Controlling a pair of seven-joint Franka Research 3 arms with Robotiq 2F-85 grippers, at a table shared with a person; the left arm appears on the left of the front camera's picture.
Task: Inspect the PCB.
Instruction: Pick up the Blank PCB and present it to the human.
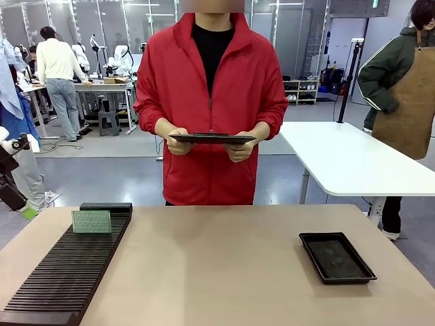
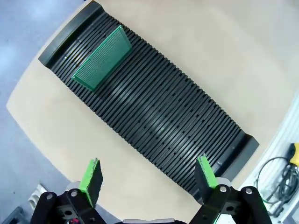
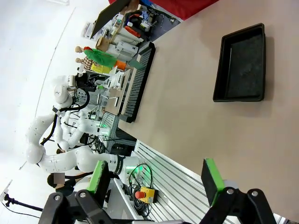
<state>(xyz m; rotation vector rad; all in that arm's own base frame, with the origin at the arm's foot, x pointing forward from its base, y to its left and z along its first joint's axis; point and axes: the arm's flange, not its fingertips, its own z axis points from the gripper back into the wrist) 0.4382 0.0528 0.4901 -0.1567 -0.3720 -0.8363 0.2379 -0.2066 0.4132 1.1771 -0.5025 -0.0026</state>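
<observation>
The PCB [image 1: 92,221] stands on edge in a slot of the rack [image 1: 68,272], near the rack's far end, on the left part of the desk [image 1: 217,272]; its speckled green face is turned toward the robot's side. In the left wrist view the left hand [image 2: 147,164] hangs above the rack's near end, jaws spread wide with nothing between the green pads, well apart from the PCB. The right hand [image 3: 154,167] is likewise wide open and holds nothing, up above the desk's near edge; the tray [image 3: 240,63] lies flat on the desk farther off, on the right part. Across the desk a person [image 1: 211,81] in a red jacket holds a flat black item [image 1: 212,138] level at waist height; seen edge-on, it may be a second tray, but I cannot tell for sure.
</observation>
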